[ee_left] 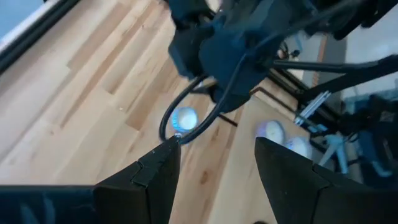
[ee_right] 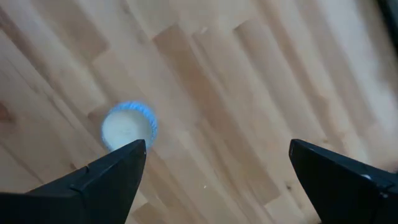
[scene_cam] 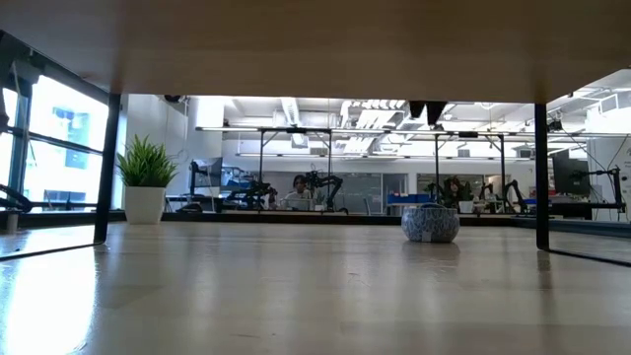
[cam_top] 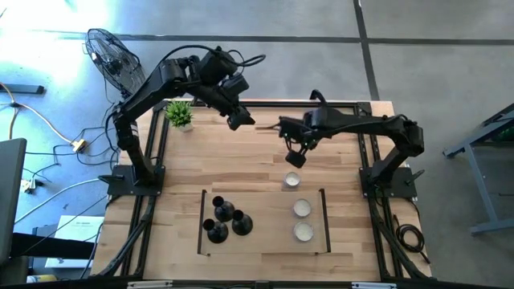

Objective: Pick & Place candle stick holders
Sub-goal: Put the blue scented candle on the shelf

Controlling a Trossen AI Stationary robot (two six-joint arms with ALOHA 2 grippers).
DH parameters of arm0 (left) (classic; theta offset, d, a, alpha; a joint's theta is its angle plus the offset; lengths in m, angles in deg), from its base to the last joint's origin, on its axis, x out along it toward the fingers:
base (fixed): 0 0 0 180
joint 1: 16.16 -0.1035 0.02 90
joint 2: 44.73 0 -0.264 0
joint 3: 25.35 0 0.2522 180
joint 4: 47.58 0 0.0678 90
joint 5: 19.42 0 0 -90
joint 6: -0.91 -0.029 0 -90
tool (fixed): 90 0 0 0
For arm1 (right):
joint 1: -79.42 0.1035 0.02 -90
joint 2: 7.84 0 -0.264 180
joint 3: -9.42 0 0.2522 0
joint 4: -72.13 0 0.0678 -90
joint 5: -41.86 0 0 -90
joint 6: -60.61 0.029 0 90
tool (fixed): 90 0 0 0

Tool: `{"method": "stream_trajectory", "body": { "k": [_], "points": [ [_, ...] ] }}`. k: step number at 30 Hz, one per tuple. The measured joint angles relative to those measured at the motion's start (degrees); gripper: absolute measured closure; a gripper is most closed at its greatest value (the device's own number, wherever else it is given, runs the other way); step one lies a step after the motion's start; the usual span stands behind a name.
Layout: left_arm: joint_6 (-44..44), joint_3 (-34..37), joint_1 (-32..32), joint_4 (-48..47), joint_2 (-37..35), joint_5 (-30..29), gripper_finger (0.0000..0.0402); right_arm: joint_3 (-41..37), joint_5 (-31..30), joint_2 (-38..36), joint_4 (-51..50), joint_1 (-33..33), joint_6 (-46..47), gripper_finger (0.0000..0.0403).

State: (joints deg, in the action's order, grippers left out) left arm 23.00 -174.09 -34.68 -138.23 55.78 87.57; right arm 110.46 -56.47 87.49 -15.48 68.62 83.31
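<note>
Three black candle stick holders (cam_top: 221,209) (cam_top: 242,224) (cam_top: 216,233) stand close together on their round bases at the table's near left. No gripper touches them. My left gripper (cam_top: 238,121) hovers open and empty over the table's far middle; its fingers also show in the left wrist view (ee_left: 217,168). My right gripper (cam_top: 295,158) is open and empty above the table's middle, just beyond a small white cup (cam_top: 291,180). In the right wrist view (ee_right: 217,162) the cup (ee_right: 129,127) lies next to one finger.
Two more white cups (cam_top: 301,208) (cam_top: 303,232) stand in a row toward the near edge. A small green potted plant (cam_top: 179,114) stands at the far left corner. Black strips (cam_top: 203,221) (cam_top: 324,221) border the near middle area. The arm bases stand at both side edges.
</note>
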Motion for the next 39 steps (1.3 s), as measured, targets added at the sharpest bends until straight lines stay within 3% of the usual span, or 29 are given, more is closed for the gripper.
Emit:
{"method": "stream_trajectory", "body": {
  "k": [8, 14, 27, 39],
  "points": [
    [6.3, 0.0, 0.6, 0.9, 0.0, -1.4, 0.0197, -6.0, 1.0, 0.0, 5.9, 0.0, -4.4, 0.0013],
    [6.7, 0.0, 0.5, 1.1, 0.0, -2.4, 0.0197, -10.9, 9.4, 0.0, 13.1, -0.1, -9.2, 0.0013],
    [0.2, 0.0, 0.5, 1.0, 0.0, -2.9, 0.0197, -10.9, 13.8, 0.0, 11.8, 1.1, -4.8, 0.0013],
    [3.8, 0.0, 0.5, 0.9, 0.0, -1.0, 0.0197, -16.8, 15.3, 0.0, 16.1, 5.6, -4.0, 0.0013]
  ]
}}
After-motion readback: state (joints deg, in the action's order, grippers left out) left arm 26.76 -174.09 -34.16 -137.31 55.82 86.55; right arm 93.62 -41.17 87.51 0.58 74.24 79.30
